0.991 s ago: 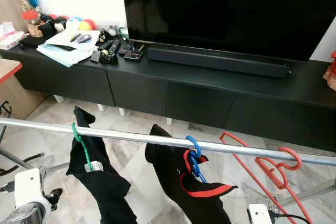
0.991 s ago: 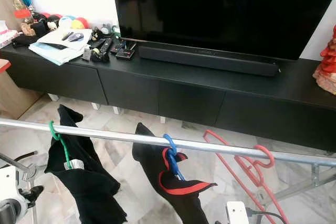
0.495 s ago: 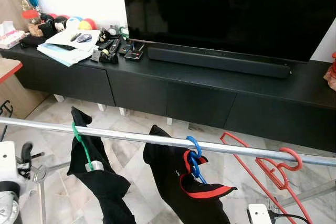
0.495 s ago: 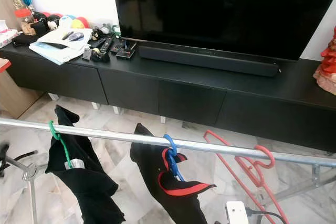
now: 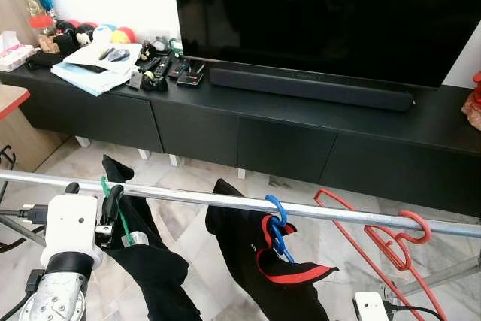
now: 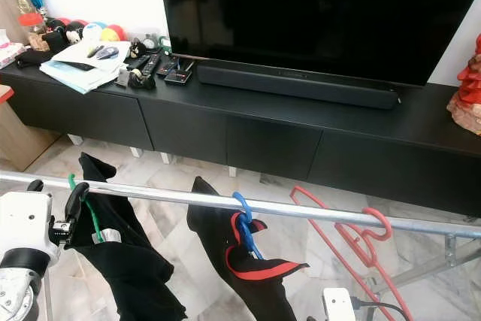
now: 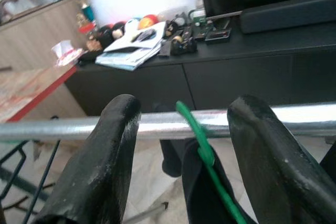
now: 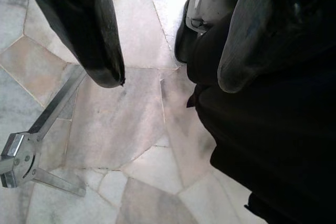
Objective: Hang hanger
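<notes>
A silver rail (image 5: 225, 201) runs across the lower half of the frame, sloping slightly down to the right. Three hangers hook over it. At lower left, a thin green hanger (image 5: 113, 204) carries a black garment (image 5: 146, 261). Near the lower centre, a blue hanger (image 5: 276, 223) holds a black garment with red trim (image 5: 263, 276). At lower right, a red hanger (image 5: 391, 242) hangs bare, its hook over the rail and its frame tilted down and to the right.

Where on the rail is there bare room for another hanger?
Bare rail lies between the green hanger and blue hanger, and between blue and red hanger. Around the green one it is crowded: the open left claw straddles it.
</notes>
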Available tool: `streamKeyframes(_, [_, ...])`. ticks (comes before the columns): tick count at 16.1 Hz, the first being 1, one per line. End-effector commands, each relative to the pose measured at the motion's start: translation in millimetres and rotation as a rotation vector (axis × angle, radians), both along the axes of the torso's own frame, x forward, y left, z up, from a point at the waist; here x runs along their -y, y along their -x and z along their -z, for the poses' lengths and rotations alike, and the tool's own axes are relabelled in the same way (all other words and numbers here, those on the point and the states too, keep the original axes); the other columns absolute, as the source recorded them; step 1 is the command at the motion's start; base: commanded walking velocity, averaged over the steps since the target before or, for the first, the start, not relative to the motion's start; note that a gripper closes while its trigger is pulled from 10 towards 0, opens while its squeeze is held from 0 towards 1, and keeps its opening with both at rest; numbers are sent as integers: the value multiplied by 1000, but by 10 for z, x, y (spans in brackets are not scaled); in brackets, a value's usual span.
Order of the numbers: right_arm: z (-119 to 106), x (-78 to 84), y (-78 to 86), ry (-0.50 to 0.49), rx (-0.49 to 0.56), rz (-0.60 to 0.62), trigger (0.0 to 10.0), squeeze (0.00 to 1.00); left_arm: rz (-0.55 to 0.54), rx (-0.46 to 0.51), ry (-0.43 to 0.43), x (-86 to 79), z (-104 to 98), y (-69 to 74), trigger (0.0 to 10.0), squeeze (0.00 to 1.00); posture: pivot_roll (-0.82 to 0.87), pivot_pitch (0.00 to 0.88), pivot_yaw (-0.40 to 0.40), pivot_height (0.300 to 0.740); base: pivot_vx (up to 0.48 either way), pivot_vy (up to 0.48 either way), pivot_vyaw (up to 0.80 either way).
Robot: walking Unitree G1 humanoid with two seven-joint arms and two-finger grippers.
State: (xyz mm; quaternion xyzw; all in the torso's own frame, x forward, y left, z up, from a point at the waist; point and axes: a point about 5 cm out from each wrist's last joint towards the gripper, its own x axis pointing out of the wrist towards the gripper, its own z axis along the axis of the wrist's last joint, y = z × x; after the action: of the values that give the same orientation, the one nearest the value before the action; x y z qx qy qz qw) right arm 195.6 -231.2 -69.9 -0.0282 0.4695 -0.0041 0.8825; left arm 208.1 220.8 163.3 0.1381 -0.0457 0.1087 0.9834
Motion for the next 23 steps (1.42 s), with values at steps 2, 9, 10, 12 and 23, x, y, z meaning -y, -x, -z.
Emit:
streamKeyframes(2, [13, 9, 28, 8, -15, -13, 10000, 0, -42, -11, -13, -82, 31, 14, 10000, 0, 100, 62, 22, 740, 0, -441, 0])
streamKeyframes(9, [14, 11, 31, 8, -15, -13, 10000, 0, -30, -86, 37, -104, 143, -31, 10000, 0, 103, 68, 17, 740, 0, -198, 0])
streamKeyframes(10, [14, 11, 30, 8, -16, -14, 10000, 0, -66, -143, 56, -182, 220, -35, 10000, 0, 103, 68, 16, 740, 0, 0, 0])
streamKeyframes(12, [13, 10, 28, 8, -17, -14, 10000, 0, -89, -226, 75, -266, 328, -71, 10000, 0, 103, 71, 14, 740, 0, 0, 0])
streamKeyframes(23, [3, 14, 12, 8, -14, -16, 10000, 0, -120, -364, 144, -470, 487, -650, 10000, 0, 86, 78, -1, 740, 0, 0, 0])
